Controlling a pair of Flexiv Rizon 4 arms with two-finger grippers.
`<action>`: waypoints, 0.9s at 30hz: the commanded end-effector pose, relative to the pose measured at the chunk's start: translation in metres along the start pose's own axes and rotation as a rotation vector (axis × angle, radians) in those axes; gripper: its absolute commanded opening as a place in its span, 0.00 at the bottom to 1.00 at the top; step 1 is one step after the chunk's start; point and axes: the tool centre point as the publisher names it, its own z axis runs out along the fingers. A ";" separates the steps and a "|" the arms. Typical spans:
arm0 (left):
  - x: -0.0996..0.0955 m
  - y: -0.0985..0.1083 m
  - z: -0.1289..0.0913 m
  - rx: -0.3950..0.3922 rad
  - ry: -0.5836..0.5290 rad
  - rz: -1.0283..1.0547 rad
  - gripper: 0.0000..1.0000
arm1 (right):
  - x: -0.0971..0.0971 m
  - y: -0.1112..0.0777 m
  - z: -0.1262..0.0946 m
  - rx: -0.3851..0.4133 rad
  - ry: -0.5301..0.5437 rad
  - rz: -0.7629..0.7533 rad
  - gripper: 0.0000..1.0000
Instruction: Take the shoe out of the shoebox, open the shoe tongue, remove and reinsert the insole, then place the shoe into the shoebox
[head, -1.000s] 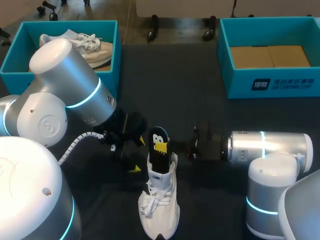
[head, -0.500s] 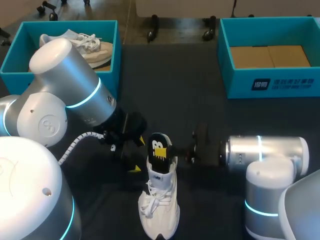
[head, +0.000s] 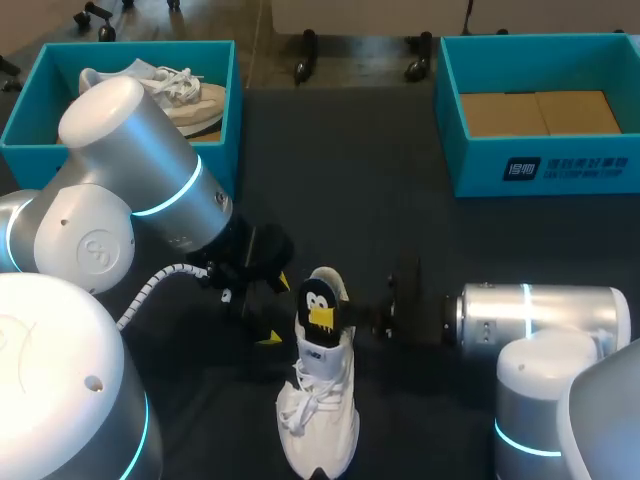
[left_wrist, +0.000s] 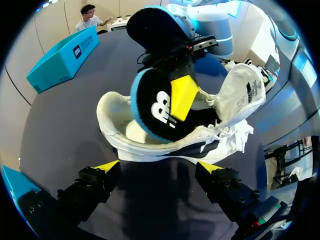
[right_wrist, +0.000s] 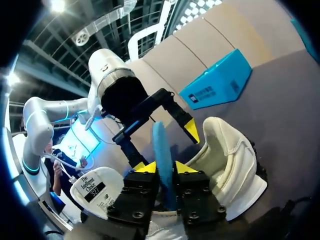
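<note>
white mesh and leather make up the shoe (head: 318, 415), which in the head view stands on the dark table (head: 400, 200) between the two arms, toe toward the near edge. a black insole (head: 318, 303) with a blue rim stands upright out of its opening, lower end inside. the right gripper (head: 356, 316), coming in from the right, is closed on the insole. the left gripper (head: 276, 311) sits just beside the shoe's other side, fingers spread wide and holding nothing. a teal shoebox (head: 28, 110) at the far left holds a second shoe (head: 170, 85); the other teal shoebox (head: 470, 150) at the far right shows a cardboard floor (head: 540, 112). in the left wrist view the left gripper's yellow tips stand far apart, with the shoe (left_wrist: 165, 145) lying side-on just ahead of them; whether either tip touches it i cannot tell. the tongue (left_wrist: 242, 95) is folded out away from the opening, and the insole (left_wrist: 152, 107) rises from that opening with a yellow tip of the right gripper against its face. in the right wrist view both tips of the right gripper (right_wrist: 166, 168) press the insole's (right_wrist: 161, 142) blue edge from two sides, the shoe's white heel (right_wrist: 225, 155) lies just beside them, and the left gripper stands wide open beyond.
</note>
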 end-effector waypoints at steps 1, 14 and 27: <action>0.001 0.000 0.001 -0.001 -0.002 0.000 1.00 | 0.001 0.010 0.000 0.007 -0.004 -0.030 0.48; 0.001 0.000 0.001 -0.001 -0.002 0.000 1.00 | -0.017 0.025 0.005 0.020 -0.035 -0.067 0.00; 0.001 0.000 0.001 -0.001 -0.002 0.000 1.00 | -0.015 -0.002 0.002 0.036 -0.053 0.023 0.00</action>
